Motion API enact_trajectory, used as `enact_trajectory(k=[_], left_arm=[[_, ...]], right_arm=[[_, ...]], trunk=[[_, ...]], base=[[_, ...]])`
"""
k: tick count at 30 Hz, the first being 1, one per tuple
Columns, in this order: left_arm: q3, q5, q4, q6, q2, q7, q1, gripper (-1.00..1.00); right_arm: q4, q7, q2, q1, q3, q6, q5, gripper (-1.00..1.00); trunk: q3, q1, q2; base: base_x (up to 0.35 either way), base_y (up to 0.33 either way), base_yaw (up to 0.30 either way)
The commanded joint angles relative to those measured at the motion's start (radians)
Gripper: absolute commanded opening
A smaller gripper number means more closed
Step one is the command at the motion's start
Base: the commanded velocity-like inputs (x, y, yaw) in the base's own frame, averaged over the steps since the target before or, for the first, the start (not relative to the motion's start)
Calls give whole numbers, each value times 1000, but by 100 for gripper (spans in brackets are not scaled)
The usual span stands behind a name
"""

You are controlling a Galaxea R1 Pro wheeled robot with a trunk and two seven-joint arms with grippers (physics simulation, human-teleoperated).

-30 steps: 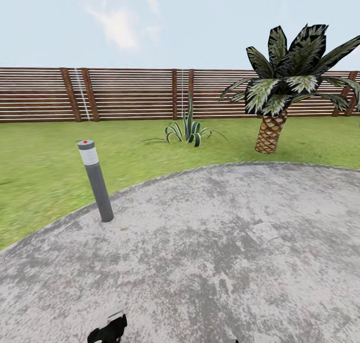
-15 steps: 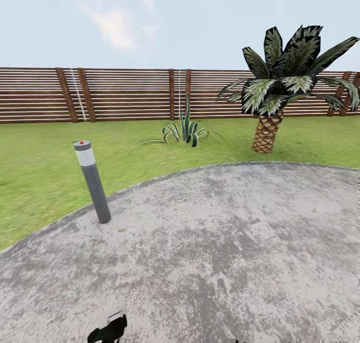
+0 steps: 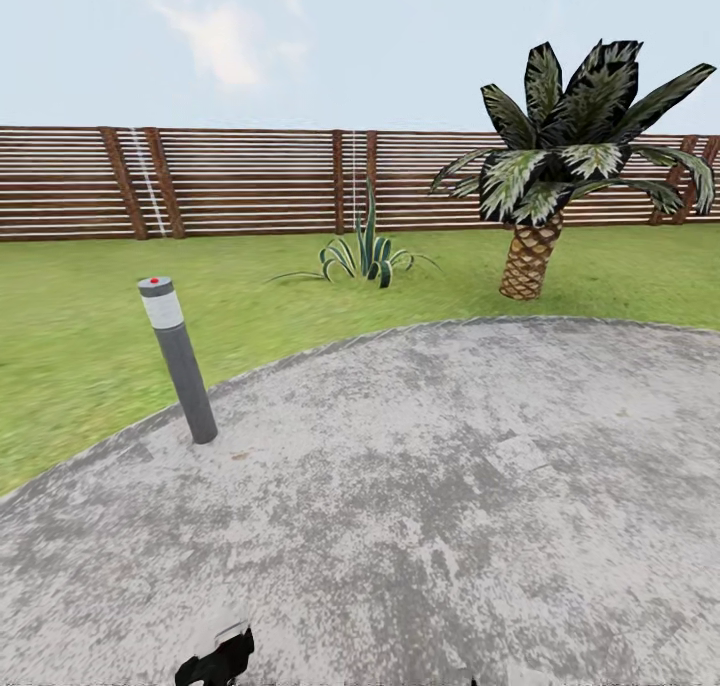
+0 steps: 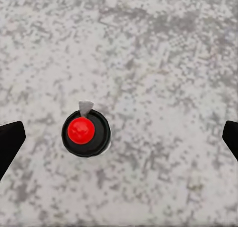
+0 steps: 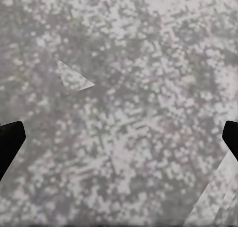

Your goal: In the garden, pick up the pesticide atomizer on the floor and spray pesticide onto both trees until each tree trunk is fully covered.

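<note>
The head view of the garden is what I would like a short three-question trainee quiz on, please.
1. True or false: the grey bollard stands in the middle of the grass lawn.
2. Which plant grows nearer the wooden fence? A) the short palm B) the spiky agave-like plant
3. Fill in: the left gripper hangs over the ____ paving.

Key
1. False: it stands at the paving's edge, beside the grass.
2. B
3. Grey mottled; the left wrist view also shows a black disc with a red centre beneath it.
</note>
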Motion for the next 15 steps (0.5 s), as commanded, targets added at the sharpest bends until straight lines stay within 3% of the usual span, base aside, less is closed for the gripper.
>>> enact_trajectory(k=[1, 4, 11, 15], left_arm=[[-9, 7, 0, -3, 0, 5, -1, 100], [-9, 7, 0, -3, 1, 5, -1, 100], [-9, 7, 0, -3, 1, 5, -1, 100], [-9, 7, 0, -3, 1, 5, -1, 100]], right_arm=[[1, -1, 1, -1, -3, -4, 0, 100], [1, 0, 1, -1, -3, -4, 0, 100], [1, -1, 1, -1, -3, -4, 0, 100], [1, -1, 1, -1, -3, -4, 0, 100]], trunk=[[-5, 0, -1], [-16, 2, -1], [-16, 2, -1], [-32, 3, -2]], base=[[0, 0, -2], [0, 0, 0], [0, 0, 0], [0, 0, 0]])
